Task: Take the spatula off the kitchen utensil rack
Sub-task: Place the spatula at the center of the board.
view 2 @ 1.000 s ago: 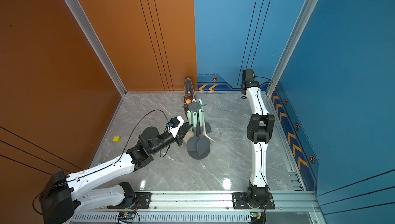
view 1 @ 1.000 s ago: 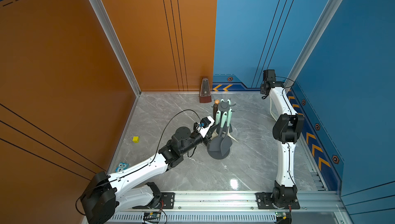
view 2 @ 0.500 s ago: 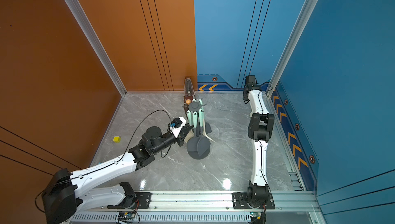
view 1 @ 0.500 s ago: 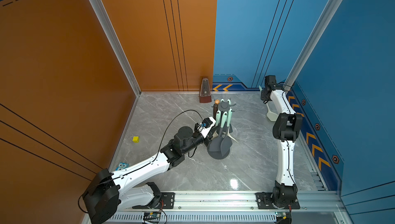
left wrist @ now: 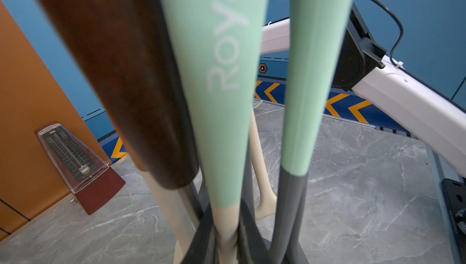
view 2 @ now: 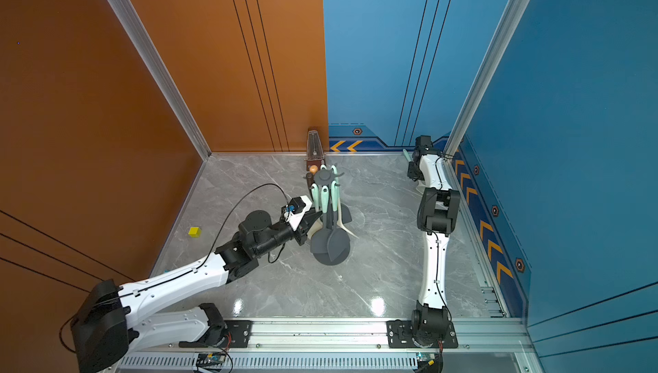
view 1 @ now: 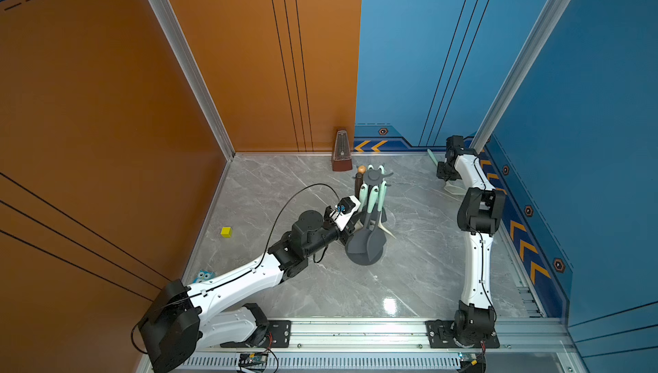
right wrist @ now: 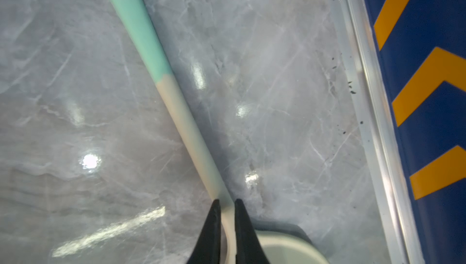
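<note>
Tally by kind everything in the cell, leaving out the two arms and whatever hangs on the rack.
Kitchen utensil rack: 1
Metronome: 1
Yellow cube: 1
Small blue owl-like figure: 1
Mint-handled utensil off the rack: 1
Total: 5

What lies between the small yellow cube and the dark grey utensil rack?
Only the left arm's black wrist section, stretched toward the dark grey round-based rack; the grey marble floor beside it is bare, in both top views.
</note>
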Controlling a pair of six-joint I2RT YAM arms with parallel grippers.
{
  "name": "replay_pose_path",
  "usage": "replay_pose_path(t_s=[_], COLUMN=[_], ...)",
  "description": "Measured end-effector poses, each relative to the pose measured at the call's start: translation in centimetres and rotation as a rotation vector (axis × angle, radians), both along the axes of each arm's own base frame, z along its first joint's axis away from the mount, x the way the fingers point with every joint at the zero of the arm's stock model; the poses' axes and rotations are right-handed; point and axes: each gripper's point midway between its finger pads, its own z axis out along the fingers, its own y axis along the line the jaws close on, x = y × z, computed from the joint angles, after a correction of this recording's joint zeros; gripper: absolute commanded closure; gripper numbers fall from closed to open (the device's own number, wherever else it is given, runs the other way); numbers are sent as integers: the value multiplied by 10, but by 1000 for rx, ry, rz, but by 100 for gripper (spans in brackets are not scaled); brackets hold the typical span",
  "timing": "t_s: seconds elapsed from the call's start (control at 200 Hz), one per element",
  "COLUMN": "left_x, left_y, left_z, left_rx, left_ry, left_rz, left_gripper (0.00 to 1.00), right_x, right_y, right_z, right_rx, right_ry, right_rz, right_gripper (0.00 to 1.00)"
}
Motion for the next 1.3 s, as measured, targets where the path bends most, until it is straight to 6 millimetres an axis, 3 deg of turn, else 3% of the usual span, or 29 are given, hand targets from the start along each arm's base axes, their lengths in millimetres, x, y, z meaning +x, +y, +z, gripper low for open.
replay_pose_path(t_s=[0.13, 0.36, 0.47, 0.641, 0.746, 1.196, 1.301], left_x=[1, 1, 2, 2, 2, 2, 2], left_y=[-1, -2, -2, -2, -2, -2, -2], left_z=[-2, -5, -7, -9, -9, -10, -10], left_rx=[3, 9, 14, 18, 18, 19, 20], left_ry=[3, 9, 13, 17, 17, 18, 19], left_rz=[0, 0, 0, 0, 0, 0, 0], left_gripper=[82, 82, 82, 82, 82, 82, 82], right_x=[-1, -6, -7, -8, -11, -43, -45], right_y=[4, -9, -7, -1, 1, 12, 13], right_z=[-4, -11, -13, -15, -15, -16, -16], right_rx=[68, 137, 151, 136, 128, 93, 94], right_ry=[-2, 0, 3, 11, 17, 92, 97], right_rz=[13, 6, 18, 69, 82, 139, 147], right_gripper=[70, 66, 69, 90, 97, 98, 93])
